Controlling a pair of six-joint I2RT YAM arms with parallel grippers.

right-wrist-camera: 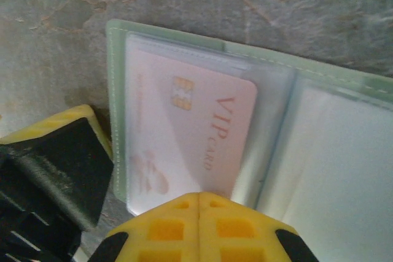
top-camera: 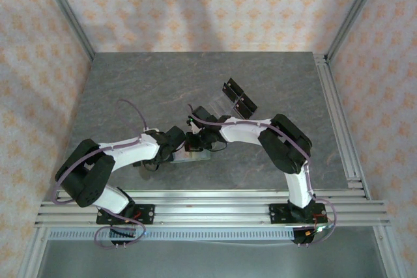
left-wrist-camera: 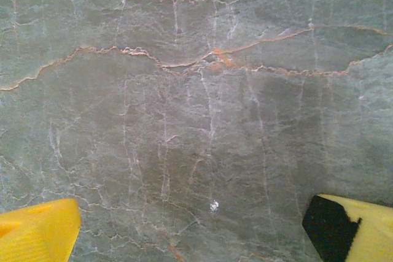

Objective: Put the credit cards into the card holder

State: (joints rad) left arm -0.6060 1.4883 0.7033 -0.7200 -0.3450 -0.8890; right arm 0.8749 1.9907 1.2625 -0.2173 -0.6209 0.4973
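Left wrist view: left fingers (left-wrist-camera: 37,231) wide apart, tips cut off at the lower corners; bare veined surface (left-wrist-camera: 196,90) between them.
Card holder (right-wrist-camera: 113,90): lies open on the surface; near edge hidden by the right fingers, right leaf cut off.
Credit card (right-wrist-camera: 190,133): pink, inside a clear sleeve; lower end hidden.
Right fingers (right-wrist-camera: 166,228): pressed together, nothing discernible between.
Rack (top-camera: 238,99): apart, farther right; detail unclear.

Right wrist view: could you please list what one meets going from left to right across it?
Yellow-and-black claw finger → card holder, its green left edge → pink VIP card inside a clear sleeve → right-hand clear pocket.
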